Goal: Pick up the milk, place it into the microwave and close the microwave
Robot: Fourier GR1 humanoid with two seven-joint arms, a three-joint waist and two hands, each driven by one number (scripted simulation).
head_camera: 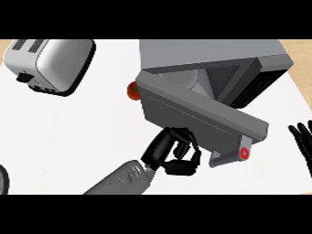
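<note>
- My left robot hand, fingers curled and holding nothing I can see, sits against the grey microwave door at about 6 o'clock.
- The milk I cannot see; perhaps inside.
- I would push the door steadily toward 1 o'clock.
- Right robot hand rests open at 3 o'clock.

Microwave: grey box standing on the white desk, toward the far right. Its door is open, swung outward to the near side and showing as a long grey slab with a red round fitting at its near end. A pale turntable plate shows within the cavity. The milk cannot be made out.
</note>
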